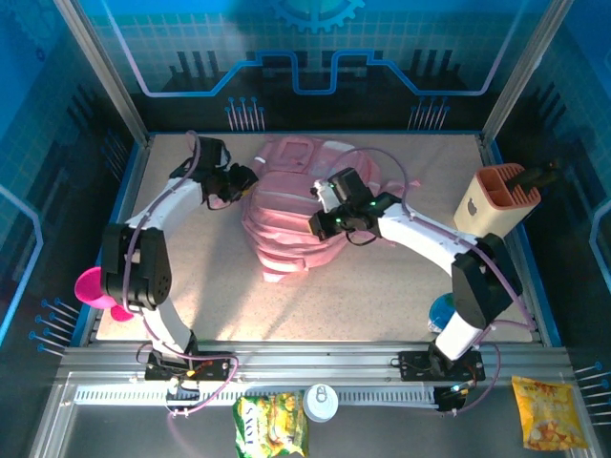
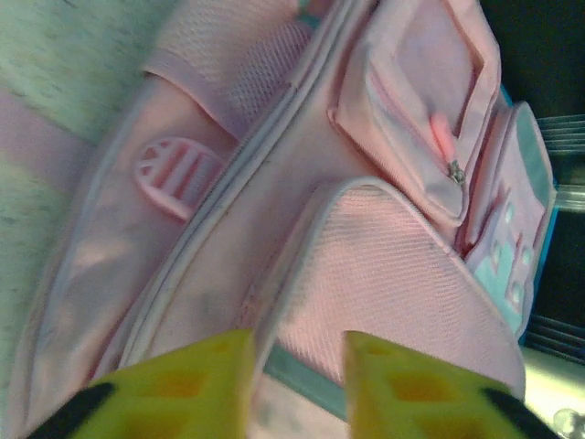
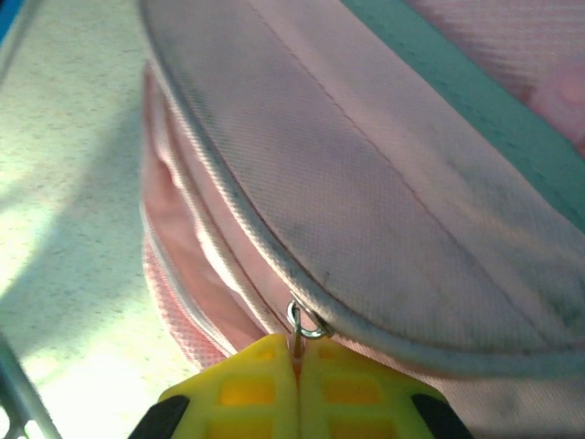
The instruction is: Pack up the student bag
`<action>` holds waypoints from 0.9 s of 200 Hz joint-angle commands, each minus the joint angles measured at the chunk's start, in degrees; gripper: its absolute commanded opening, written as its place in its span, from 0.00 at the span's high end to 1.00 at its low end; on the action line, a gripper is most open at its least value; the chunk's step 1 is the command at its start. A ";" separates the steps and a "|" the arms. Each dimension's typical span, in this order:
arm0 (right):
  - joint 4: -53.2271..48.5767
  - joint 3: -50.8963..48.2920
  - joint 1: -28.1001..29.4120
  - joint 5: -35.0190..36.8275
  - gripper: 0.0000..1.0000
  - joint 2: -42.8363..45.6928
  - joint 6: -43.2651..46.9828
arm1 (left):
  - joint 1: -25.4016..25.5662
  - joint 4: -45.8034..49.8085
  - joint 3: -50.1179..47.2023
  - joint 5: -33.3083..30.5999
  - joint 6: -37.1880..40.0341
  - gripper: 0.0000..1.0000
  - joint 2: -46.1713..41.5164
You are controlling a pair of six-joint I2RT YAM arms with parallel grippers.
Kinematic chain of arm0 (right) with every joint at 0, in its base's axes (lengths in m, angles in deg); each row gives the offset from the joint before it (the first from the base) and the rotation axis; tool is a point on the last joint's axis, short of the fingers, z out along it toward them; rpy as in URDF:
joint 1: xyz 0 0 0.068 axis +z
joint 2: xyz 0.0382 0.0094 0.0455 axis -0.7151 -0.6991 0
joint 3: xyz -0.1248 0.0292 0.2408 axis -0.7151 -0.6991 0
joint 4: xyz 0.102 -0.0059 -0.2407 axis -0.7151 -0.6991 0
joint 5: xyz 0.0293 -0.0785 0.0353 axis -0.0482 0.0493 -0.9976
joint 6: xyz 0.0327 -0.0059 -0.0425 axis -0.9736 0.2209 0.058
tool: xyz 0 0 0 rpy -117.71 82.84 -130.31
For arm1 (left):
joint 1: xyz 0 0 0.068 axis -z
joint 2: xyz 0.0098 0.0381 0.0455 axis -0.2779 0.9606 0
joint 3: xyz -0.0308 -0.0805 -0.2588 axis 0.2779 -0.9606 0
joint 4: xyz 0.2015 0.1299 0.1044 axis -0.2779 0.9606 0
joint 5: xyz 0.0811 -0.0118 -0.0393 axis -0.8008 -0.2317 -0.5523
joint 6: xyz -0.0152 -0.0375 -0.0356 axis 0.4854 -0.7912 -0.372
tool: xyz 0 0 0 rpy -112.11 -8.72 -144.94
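The student bag (image 1: 286,224), a big soft pink backpack, lies in the middle of the table. My left gripper (image 1: 243,181) is at its left side. In the left wrist view that gripper (image 2: 297,346) is open; its yellow fingers (image 2: 196,380) stand apart over a pale mesh pocket (image 2: 384,274), and a piped seam runs down beside the left finger. My right gripper (image 1: 322,194) reaches in from the right over the bag's top. In the right wrist view it (image 3: 297,352) is shut on the zip pull (image 3: 304,325) of the pink bag (image 3: 384,201), whose metal ring shows just above the fingertips.
A beige-and-orange pen holder (image 1: 496,196) stands at the right edge. A pink cup (image 1: 91,286) sits at the left edge beside the left arm, and a blue object (image 1: 441,310) by the right arm's base. Two snack bags (image 1: 270,425) (image 1: 547,410) and a white lid (image 1: 321,403) lie in front of the rail.
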 commanded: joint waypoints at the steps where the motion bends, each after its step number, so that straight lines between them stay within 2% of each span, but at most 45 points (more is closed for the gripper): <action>1: 3.63 5.40 2.36 -5.32 1.00 -3.29 -2.34 | -1.11 -2.06 -4.65 0.48 -3.70 0.57 -7.86; 11: 3.71 6.99 2.97 -5.78 1.00 -4.70 -2.65 | -1.00 -5.59 -7.92 3.55 -6.81 0.52 -9.93; 33: 4.37 9.39 3.76 -7.00 1.00 -7.32 -3.73 | -0.63 -10.19 -13.17 8.19 -14.24 0.48 -12.79; 85: 5.04 10.06 4.33 -7.61 1.00 -8.63 -4.70 | 3.91 -15.99 -20.08 6.13 -24.02 0.48 -15.16; 109: 4.61 9.78 4.37 -7.09 1.00 -8.22 -4.59 | 6.50 -23.55 -23.61 4.83 -30.86 0.53 -14.78; 135: 4.62 9.33 4.31 -6.71 1.00 -7.87 -4.54 | 7.85 -24.96 -23.35 3.35 -32.07 0.59 -13.08; 180: 3.02 8.16 4.36 -2.97 1.00 -6.78 -3.58 | 8.05 -25.97 -23.07 3.52 -32.59 0.83 -11.24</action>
